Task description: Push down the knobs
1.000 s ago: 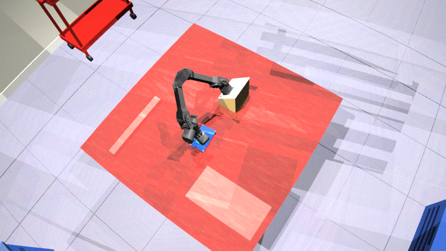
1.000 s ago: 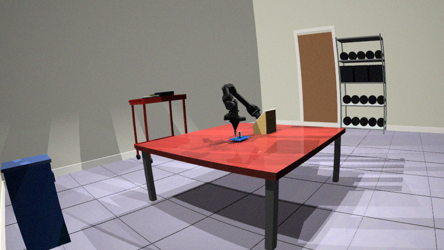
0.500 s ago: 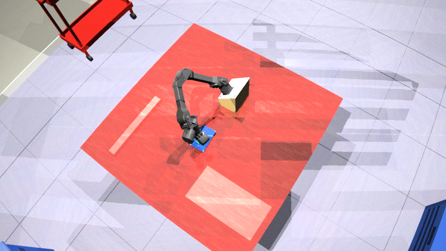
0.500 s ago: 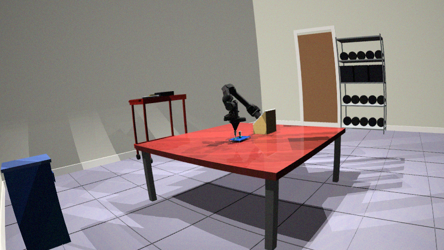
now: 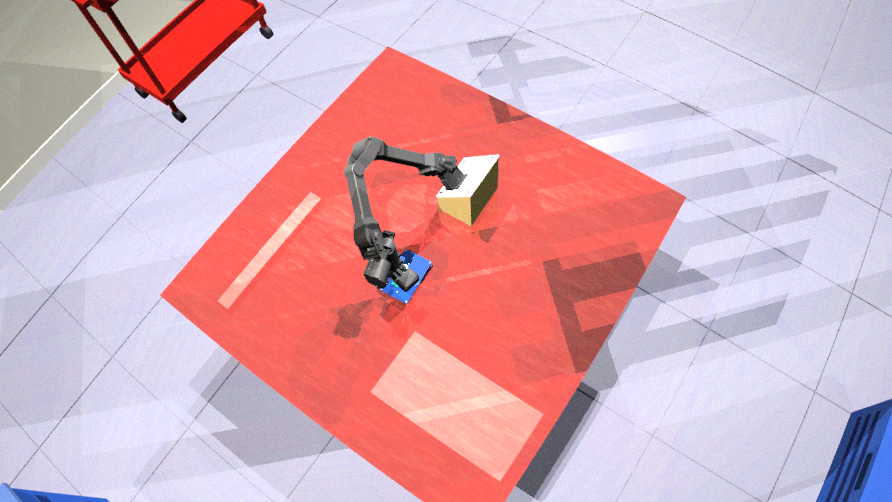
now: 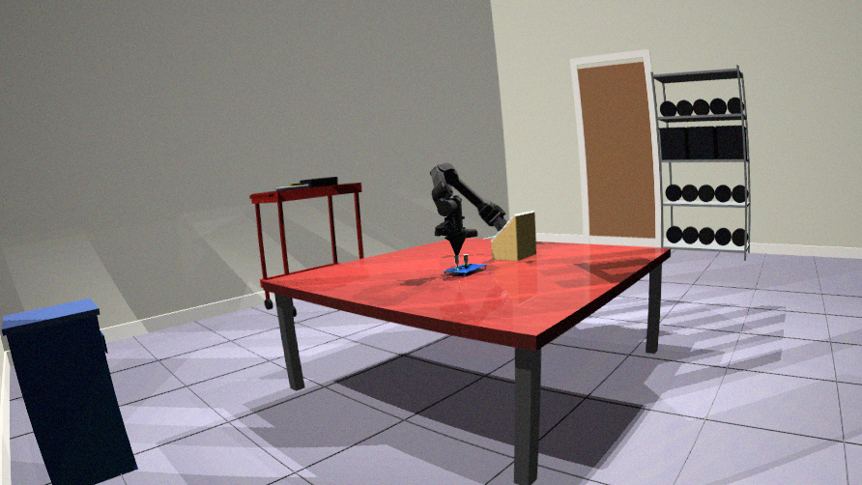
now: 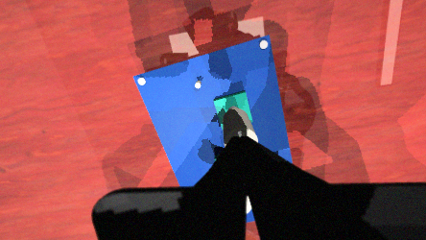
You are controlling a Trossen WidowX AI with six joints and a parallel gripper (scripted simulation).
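The blue circuit board (image 5: pixel 421 262) (image 6: pixel 476 268) (image 7: pixel 165 108) stands on short legs. My gripper (image 6: pixel 456 255) (image 7: pixel 239 144) is shut and points down, its tips over or on one grey-and-white knob (image 7: pixel 234 126). No gap shows between tips and knob in the wrist view. That knob stands over a green potentiometer (image 7: pixel 230 102); whether it sits against it is hidden. The other knob (image 6: pixel 466 258) stands upright beside the tips in the exterior view, with a dark top. In the wrist view the fingers hide most of it. Nothing shows held between the fingers.
A wedge-shaped block (image 5: pixel 485 193) (image 6: pixel 523 236) stands at the arm's base. The board has white round spots (image 7: pixel 263 44) near its corners and a small white pin (image 7: pixel 198 84). The red table (image 5: pixel 299 349) (image 6: pixel 391 301) carries pale rectangles. A red cart (image 5: pixel 196 43) (image 6: pixel 306 191) stands beyond it.
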